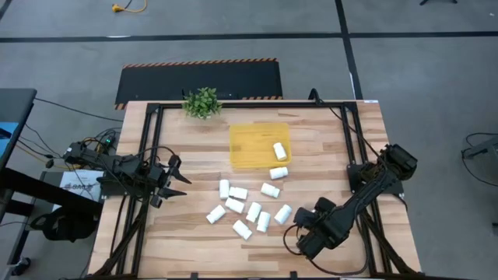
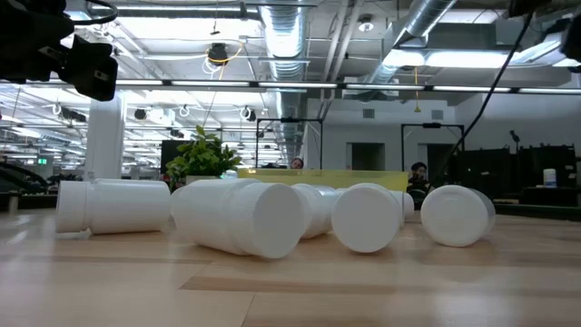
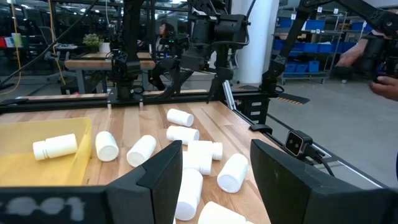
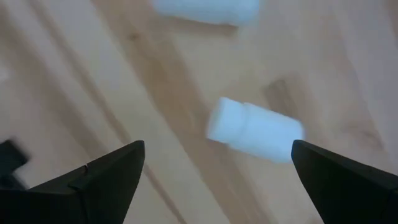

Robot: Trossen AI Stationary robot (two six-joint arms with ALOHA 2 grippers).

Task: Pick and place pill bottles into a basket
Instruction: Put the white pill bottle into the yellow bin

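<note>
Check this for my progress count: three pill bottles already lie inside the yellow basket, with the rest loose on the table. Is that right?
Not quite. The high view shows one pill bottle inside the yellow basket, not three. Another bottle lies just outside its edge, and the rest are loose on the table, as you said.
</note>
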